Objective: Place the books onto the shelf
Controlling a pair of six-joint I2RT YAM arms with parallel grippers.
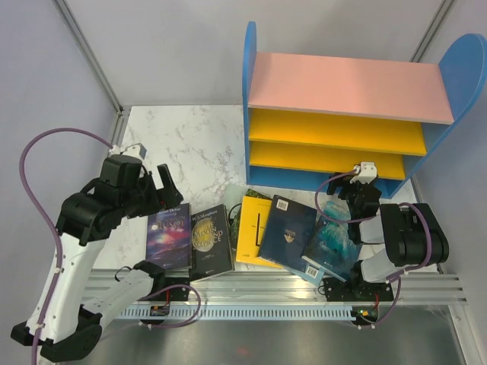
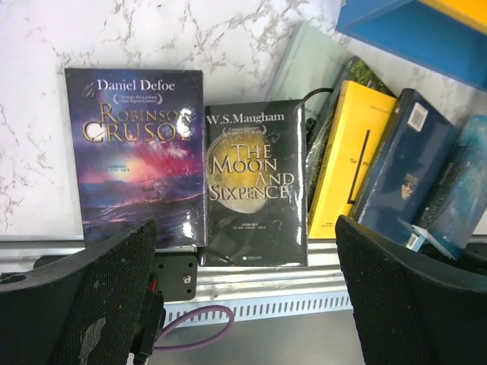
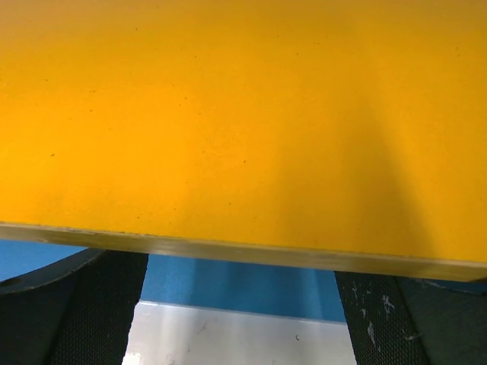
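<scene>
Several books lie in a row along the table's near edge: purple galaxy, black with gold moon, yellow, navy and teal. A green cover peeks out from under the yellow one. The shelf stands at the back right with nothing on its boards. My left gripper hovers open above the purple and black books. My right gripper is open, close in front of the shelf's lowest yellow board.
An aluminium rail runs along the near edge under the books' lower ends. Purple cables loop off both arms. The white marble table extends left of the shelf. Booth walls with metal posts close the back and sides.
</scene>
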